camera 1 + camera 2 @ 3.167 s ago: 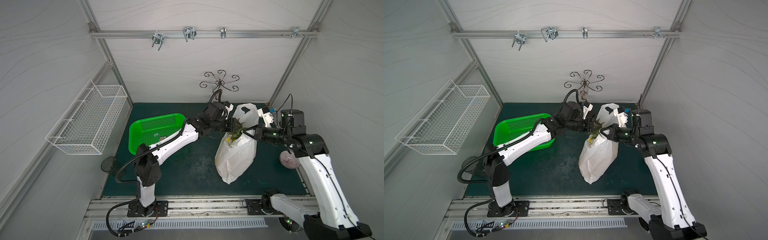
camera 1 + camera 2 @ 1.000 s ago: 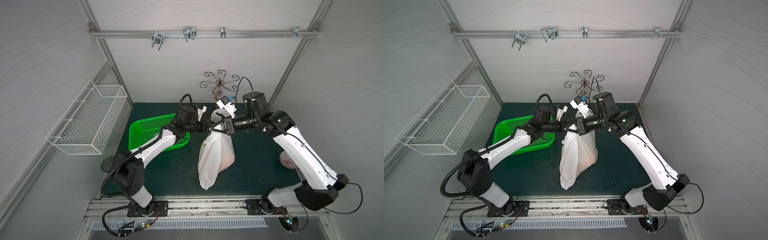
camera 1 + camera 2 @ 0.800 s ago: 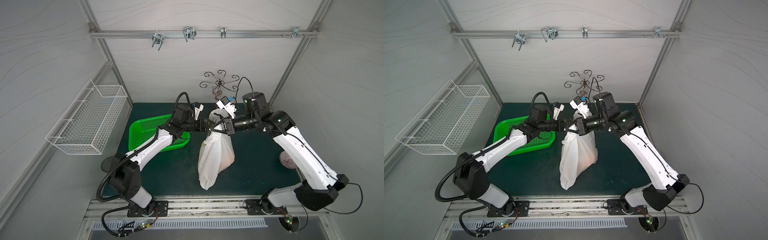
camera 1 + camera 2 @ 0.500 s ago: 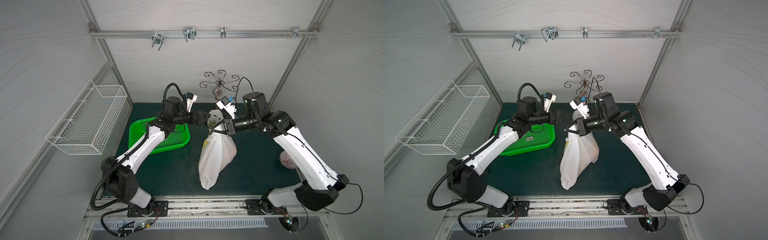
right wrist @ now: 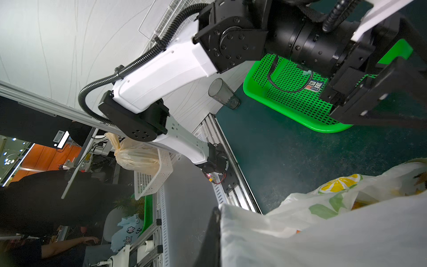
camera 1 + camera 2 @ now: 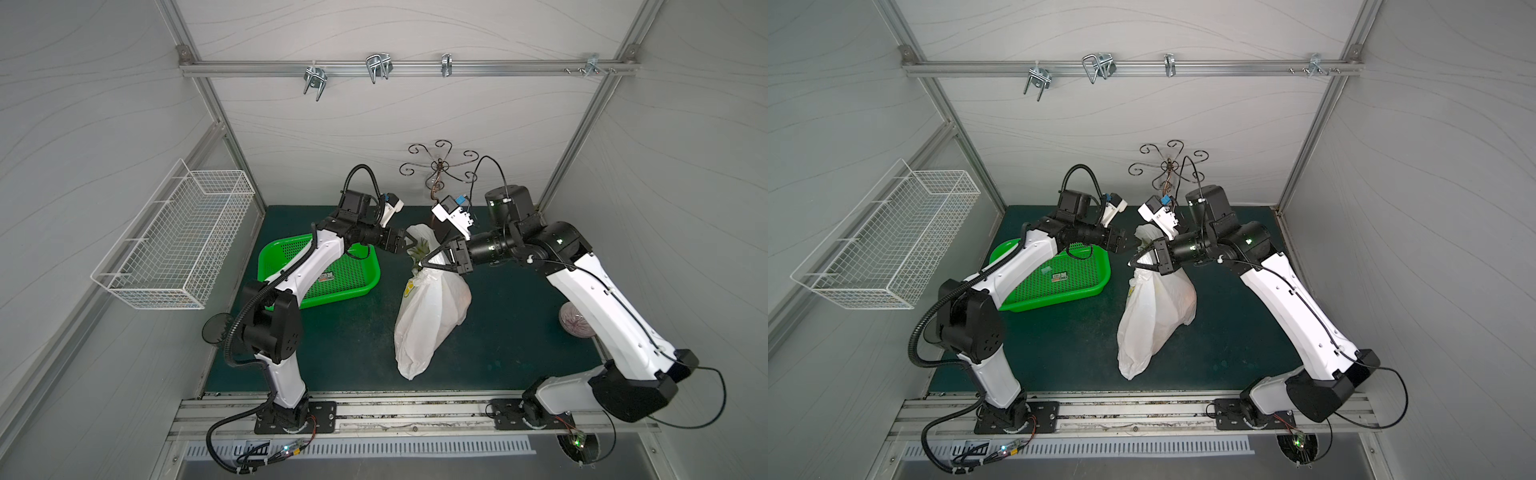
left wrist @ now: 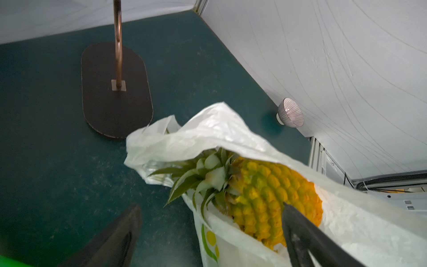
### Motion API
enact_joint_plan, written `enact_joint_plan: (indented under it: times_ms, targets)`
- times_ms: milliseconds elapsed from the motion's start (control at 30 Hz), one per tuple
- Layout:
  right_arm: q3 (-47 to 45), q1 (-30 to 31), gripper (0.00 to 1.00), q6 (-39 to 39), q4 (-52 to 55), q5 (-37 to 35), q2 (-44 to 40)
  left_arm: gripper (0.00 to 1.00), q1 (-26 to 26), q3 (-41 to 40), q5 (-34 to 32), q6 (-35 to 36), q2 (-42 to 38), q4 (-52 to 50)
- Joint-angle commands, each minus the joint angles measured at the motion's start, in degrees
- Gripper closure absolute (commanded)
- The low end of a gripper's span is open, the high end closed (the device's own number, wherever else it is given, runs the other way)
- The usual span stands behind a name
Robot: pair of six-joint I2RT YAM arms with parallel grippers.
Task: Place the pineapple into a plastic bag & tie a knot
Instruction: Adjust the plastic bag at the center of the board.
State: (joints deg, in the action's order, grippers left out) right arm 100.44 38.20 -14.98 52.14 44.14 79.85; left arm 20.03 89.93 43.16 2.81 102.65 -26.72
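The right jaws are closed on the gathered top of the bag point(image 6: 428, 316), which hangs below them and slants down toward the table point(image 6: 353, 340). Whether its lower end rests on the table cannot be told. In the right wrist view, white plastic lies against one right jaw, and the lemon print point(image 5: 339, 182) shows on the bag wall just ahead of these jaws. The left jaws stand wide apart and hold nothing. They face the right jaws, with the bag's upper loop point(image 6: 419, 235) just beside their tips. In the left wrist view, the bag's mouth is open directly ahead of the left jaws. The pineapple point(image 7: 265, 196) lies inside the bag, with its yellow body in the plastic and its green crown pointing out through the opening. One left jaw overlaps the pineapple's body in that view; contact cannot be told. The tray point(image 6: 353, 286) sits on the table below and behind the left jaws, apart from the bag. The stand point(image 6: 436, 166) rises beyond both sets of jaws, near the back wall. The bowl point(image 6: 571, 326) sits well to the right of the right jaws, at the side wall. The cup point(image 6: 218, 328) and the wire basket point(image 6: 174, 241) are well to the left of the left jaws.
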Motion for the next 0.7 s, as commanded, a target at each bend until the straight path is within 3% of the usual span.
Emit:
enact_joint_plan:
  times_ms: [0, 67, 233, 500, 667]
  targets:
    - [1.6, 0.39, 1.0, 0.93, 0.04, 2.83, -1.32, 0.03, -1.81, -1.2, 8.09, 11.27, -2.55, 0.56]
    - [1.73, 0.39, 1.0, 0.88, 0.09, 3.05, -1.1, 0.03, -1.97, -1.57, 10.17, 18.13, -2.59, -0.69]
    - [2.58, 0.59, 1.0, 0.48, 0.13, 3.48, -0.48, 0.04, -2.18, 1.75, 5.35, 26.44, 1.24, -0.43]
    - [2.86, 0.74, 1.0, 0.96, 1.2, 3.52, 0.3, 0.05, -2.01, 5.99, 7.19, 31.26, 7.85, 8.18]
    - [3.01, 0.85, 1.0, 1.16, 1.86, 3.83, 1.02, 0.09, -1.68, 11.58, 9.5, 35.27, 12.64, 6.0]
